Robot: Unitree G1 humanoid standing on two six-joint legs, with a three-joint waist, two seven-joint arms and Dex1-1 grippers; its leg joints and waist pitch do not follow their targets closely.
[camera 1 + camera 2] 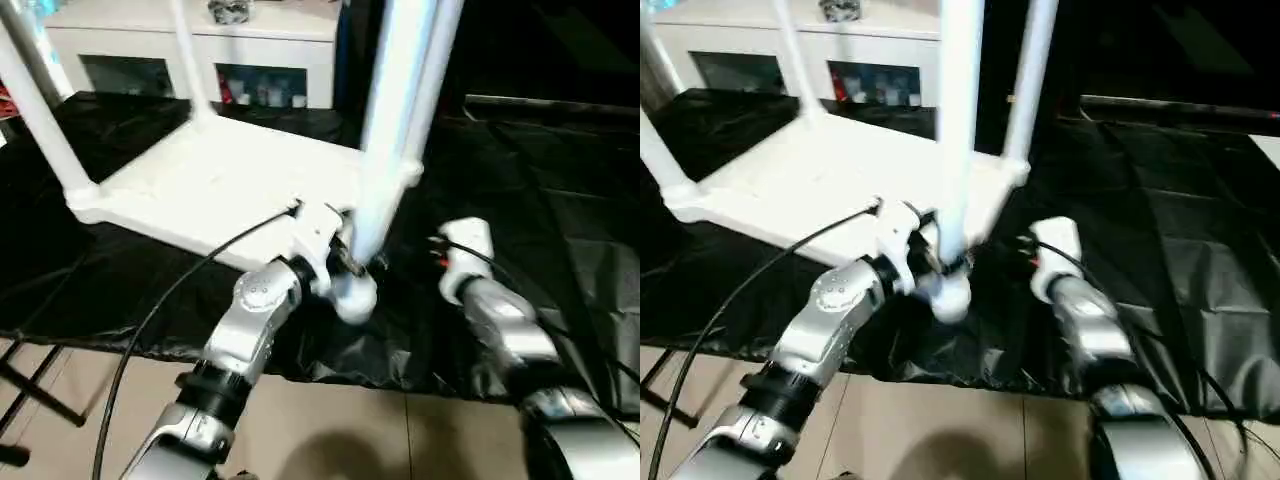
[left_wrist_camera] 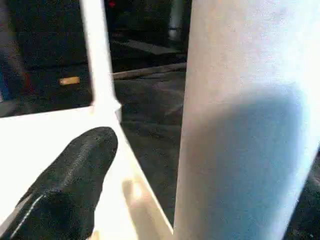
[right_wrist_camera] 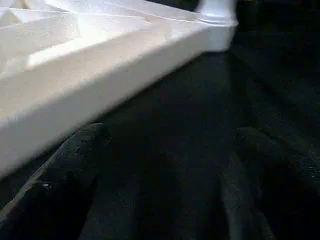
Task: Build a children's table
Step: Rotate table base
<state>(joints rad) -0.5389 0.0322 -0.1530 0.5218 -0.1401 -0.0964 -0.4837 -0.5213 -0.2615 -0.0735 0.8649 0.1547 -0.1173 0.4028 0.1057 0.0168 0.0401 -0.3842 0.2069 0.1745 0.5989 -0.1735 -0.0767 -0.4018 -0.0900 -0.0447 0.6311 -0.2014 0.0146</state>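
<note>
1. My left hand (image 1: pixel 345 262) is at the near corner of the children's table (image 1: pixel 230 180), its fingers spread wide around the nearest leg (image 1: pixel 385 140); whether they touch it, I cannot tell.
2. My right hand (image 3: pixel 165 165) hovers just beside that corner, fingers wide apart and holding nothing, above the black sheet (image 1: pixel 520 200).
3. The children's table lies upside down on the sheet, top down, legs pointing up from the corner sockets.
4. Beyond its far edge stands a white cabinet (image 1: pixel 190 40) with shelf openings.
</note>
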